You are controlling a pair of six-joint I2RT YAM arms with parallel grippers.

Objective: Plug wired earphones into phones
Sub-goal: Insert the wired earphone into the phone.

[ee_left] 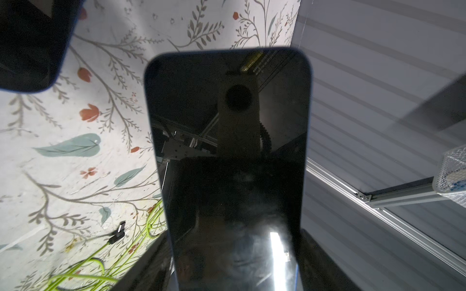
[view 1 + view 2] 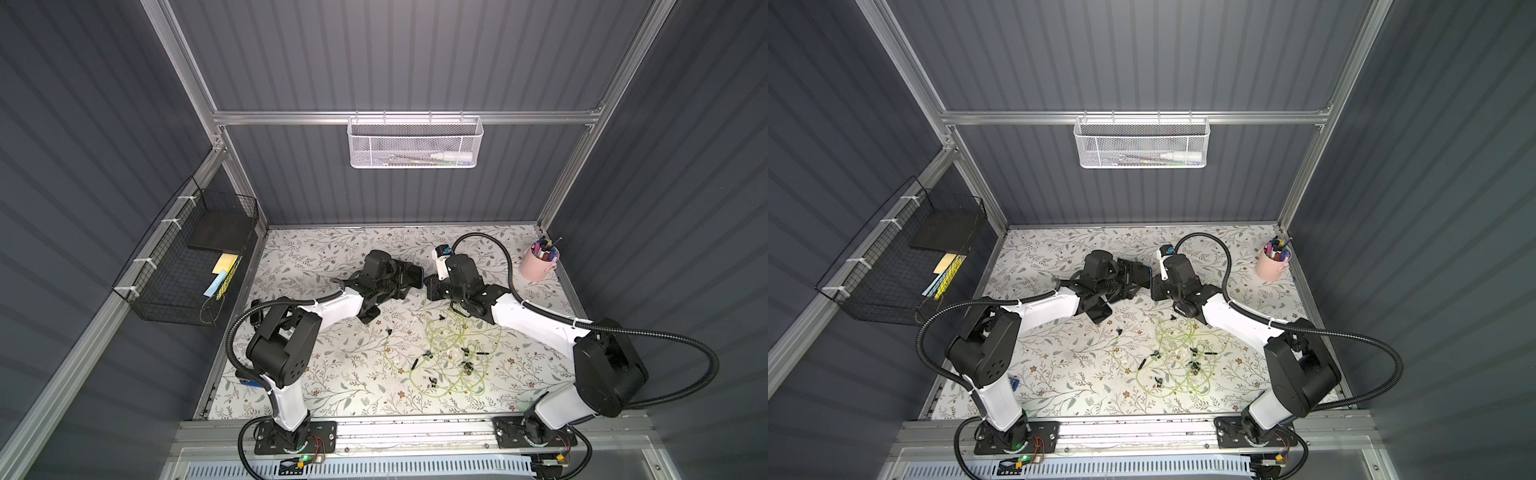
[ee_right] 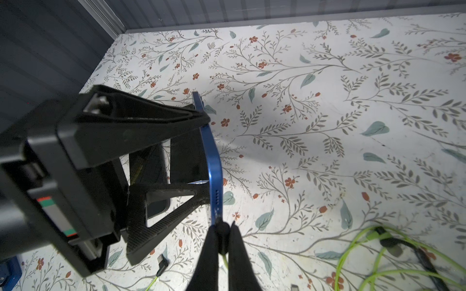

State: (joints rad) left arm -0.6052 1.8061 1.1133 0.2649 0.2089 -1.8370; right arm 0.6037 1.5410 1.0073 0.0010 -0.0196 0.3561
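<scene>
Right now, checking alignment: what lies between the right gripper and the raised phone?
Only the black plug pinched by the right gripper, its tip at the blue-edged phone; right wrist view.

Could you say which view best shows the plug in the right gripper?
Right wrist view: the plug is pinched in the right gripper at the phone edge. Both top views hide it; the left wrist misses it.

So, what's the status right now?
Left pincer grips flat black blue-edged phone, aloft. Right pincer shut on small black earphone plug at phone's edge; seating unclear. Nothing in the way.
</scene>
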